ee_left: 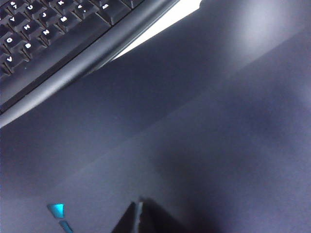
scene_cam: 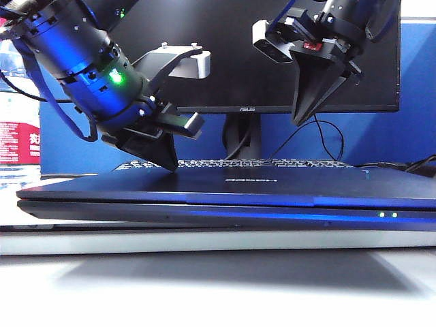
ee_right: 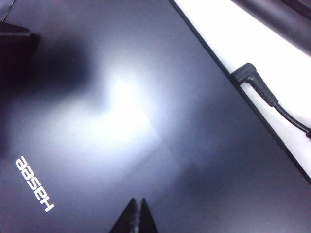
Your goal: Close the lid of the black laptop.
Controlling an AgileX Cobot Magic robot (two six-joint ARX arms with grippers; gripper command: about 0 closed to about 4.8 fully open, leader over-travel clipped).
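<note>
Black laptop [scene_cam: 225,204] is sitting nearest on the white table [scene_cam: 204,286], front edge cut off at the right, green dots glowing. The lid [scene_cam: 272,180] is lying flat down on it. Left gripper [scene_cam: 167,162] is tilting in, fingers pressed together, tip touching the lid's left part. Right gripper [scene_cam: 300,119] is hanging above, pinched closed, empty. ASUS monitor [scene_cam: 238,68] is standing behind, largely in view, and separate keyboard [scene_cam: 231,163] is peeking behind, mostly hidden.

Wide flat black laptop [scene_cam: 231,208] lies on table, two green dots on front edge. Thin dark blue-black lid [scene_cam: 225,182] shut flat down, white "Hasee" logo on top.
</note>
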